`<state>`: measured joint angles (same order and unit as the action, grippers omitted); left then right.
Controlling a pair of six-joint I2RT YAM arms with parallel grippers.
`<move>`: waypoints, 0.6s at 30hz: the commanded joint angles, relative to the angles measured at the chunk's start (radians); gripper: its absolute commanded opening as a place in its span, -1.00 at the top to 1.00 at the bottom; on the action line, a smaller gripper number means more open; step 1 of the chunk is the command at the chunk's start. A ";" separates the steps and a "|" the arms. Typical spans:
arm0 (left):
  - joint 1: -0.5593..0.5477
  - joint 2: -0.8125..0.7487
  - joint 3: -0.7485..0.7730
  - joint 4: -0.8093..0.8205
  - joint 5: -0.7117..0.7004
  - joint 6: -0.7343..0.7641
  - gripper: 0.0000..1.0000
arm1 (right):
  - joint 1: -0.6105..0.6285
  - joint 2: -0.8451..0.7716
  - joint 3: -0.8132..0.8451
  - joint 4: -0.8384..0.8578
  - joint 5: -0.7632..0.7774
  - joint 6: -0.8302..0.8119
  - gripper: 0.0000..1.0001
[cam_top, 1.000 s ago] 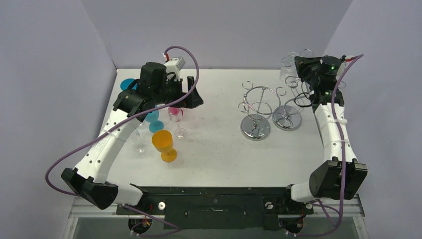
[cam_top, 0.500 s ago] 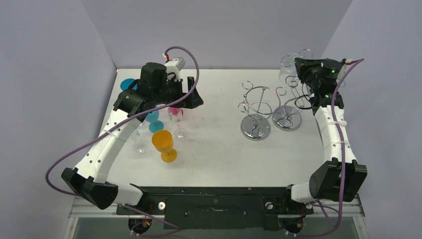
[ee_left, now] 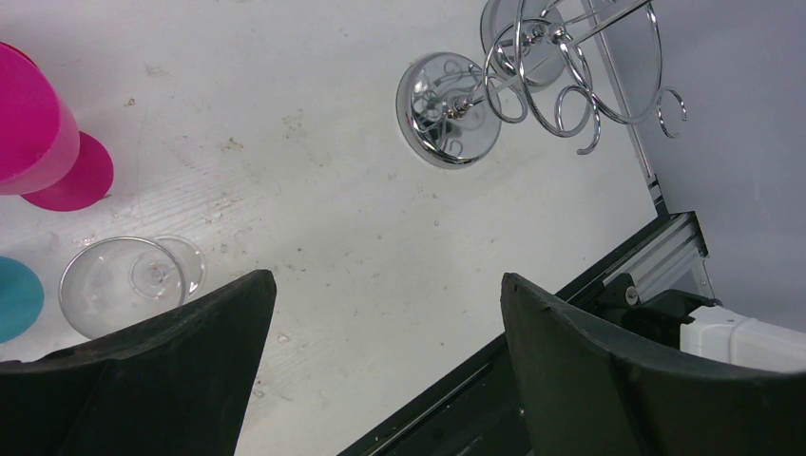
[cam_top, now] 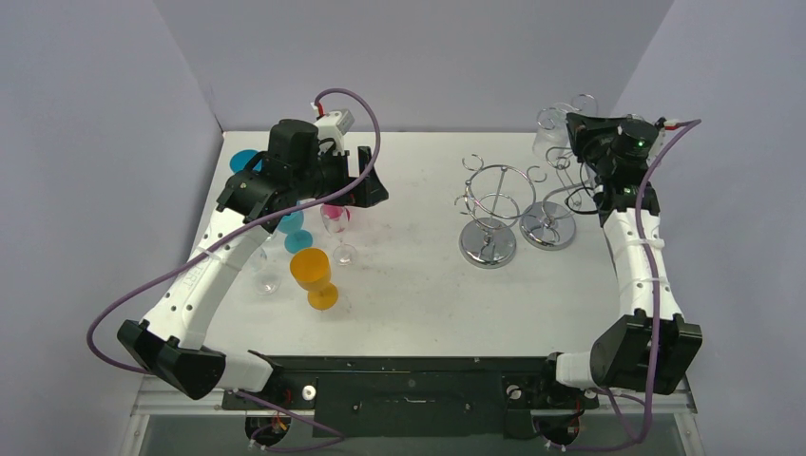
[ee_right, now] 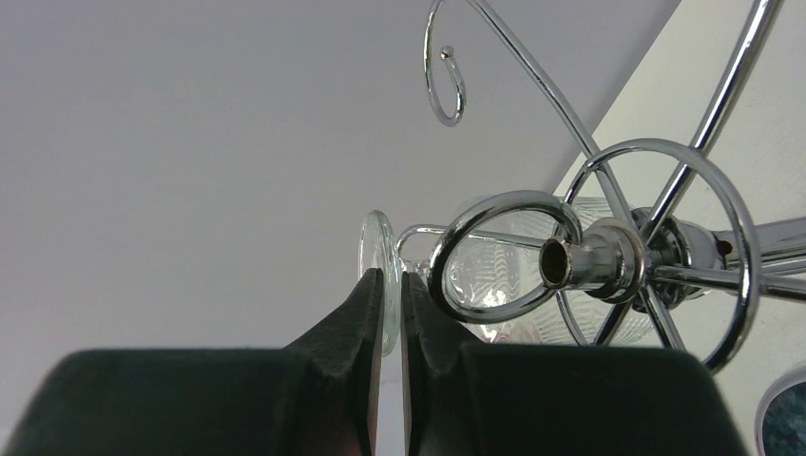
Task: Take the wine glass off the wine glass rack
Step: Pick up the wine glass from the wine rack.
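Lab: enclosed white table [cam_top: 418, 285], robot arms.

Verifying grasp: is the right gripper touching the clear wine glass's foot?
Touching. Right wrist view: the right gripper pinches the clear wine glass by its foot.

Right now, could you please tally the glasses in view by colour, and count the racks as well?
Clear glasses: 3, one pinched at its foot by the right claw
Teal glasses: 2, one partly hidden
Pink glass: 1
Orange glass: 1
Chrome racks: 2
Total: 9
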<state>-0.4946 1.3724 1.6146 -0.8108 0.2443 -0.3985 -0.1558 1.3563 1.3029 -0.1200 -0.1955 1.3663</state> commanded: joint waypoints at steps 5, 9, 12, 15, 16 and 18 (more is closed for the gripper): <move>0.007 -0.011 0.002 0.055 0.022 0.015 -0.72 | -0.023 -0.077 -0.027 0.100 -0.017 0.003 1.00; 0.007 -0.012 -0.002 0.058 0.024 0.015 -0.72 | -0.025 -0.085 -0.040 0.100 -0.030 0.002 1.00; 0.007 -0.012 -0.005 0.059 0.024 0.013 -0.72 | -0.025 -0.088 -0.042 0.098 -0.042 -0.001 1.00; 0.007 -0.014 -0.008 0.060 0.024 0.013 -0.72 | -0.025 -0.094 -0.045 0.095 -0.053 -0.005 1.00; 0.007 -0.014 -0.008 0.061 0.025 0.013 -0.72 | -0.025 -0.098 -0.046 0.094 -0.055 -0.006 1.00; 0.006 -0.015 -0.009 0.062 0.026 0.013 -0.72 | -0.025 -0.102 -0.049 0.088 -0.062 -0.007 1.00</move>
<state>-0.4946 1.3727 1.6043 -0.8062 0.2497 -0.3985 -0.1707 1.3273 1.2518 -0.1059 -0.2375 1.3739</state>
